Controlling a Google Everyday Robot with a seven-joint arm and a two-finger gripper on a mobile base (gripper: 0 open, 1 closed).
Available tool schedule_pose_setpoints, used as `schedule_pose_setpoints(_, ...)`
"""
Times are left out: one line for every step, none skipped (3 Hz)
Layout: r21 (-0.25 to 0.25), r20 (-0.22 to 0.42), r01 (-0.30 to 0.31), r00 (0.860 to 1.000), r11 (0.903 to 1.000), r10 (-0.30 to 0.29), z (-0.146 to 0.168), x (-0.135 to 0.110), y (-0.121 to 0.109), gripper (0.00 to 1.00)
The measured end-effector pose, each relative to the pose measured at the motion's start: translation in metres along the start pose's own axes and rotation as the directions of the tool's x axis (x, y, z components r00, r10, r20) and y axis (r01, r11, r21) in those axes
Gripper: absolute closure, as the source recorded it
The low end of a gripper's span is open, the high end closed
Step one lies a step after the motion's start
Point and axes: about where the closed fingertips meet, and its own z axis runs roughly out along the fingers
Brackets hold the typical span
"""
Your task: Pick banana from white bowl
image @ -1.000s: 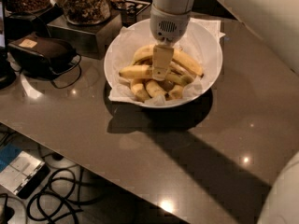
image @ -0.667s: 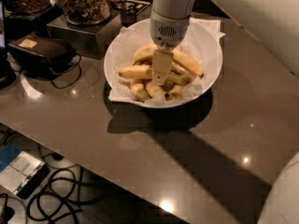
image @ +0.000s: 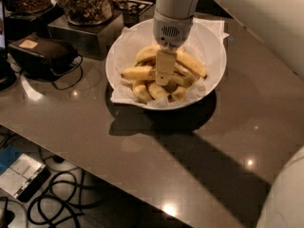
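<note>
At the far left of the bench (image: 85, 127), a dark pouch (image: 42, 55) with a looped cord lies well apart from the work. Behind it, glass jars of dry food (image: 85, 4) stand on a dark box.

The white bowl (image: 216, 51) sits mid-bench, lined with crinkled paper (image: 122, 95) that spills over its near-left rim. It holds a loose heap of bananas. The banana (image: 137, 73) lies nearly level on the left of the heap, with its tapered tip toward the bowl's left wall and its other end running under the arm.

The gripper (image: 163, 80) hangs straight down from above, low inside the bowl at the middle of the heap and right at that inner end. Whether it is open or clamped on fruit I cannot tell.

The main risk, I judge, is crowding. Short stubby bananas (image: 154, 90) and a longer one (image: 191, 63) press close on the near and right sides. A grasp here may catch a neighbour instead, or two at once. Gripped near one end, the banana could also pivot and slip on the lift. The paper may snag and drag.
</note>
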Motion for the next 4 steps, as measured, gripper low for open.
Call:
schedule_pose_setpoints(-0.005,-0.006,-0.005,1.0,1.0,0.005,0.004,0.002,-0.003,0.42)
schedule_pose_setpoints(-0.022,-0.013,-0.014,1.0,0.9997,0.014,0.013,0.005,0.001,0.43)
schedule_pose_setpoints(-0.035,-0.018,-0.02,1.0,0.9992,0.019,0.019,0.007,0.004,0.42)
schedule_pose_setpoints(-0.043,-0.019,-0.035,0.999,0.9985,0.034,0.02,0.008,0.004,0.42)
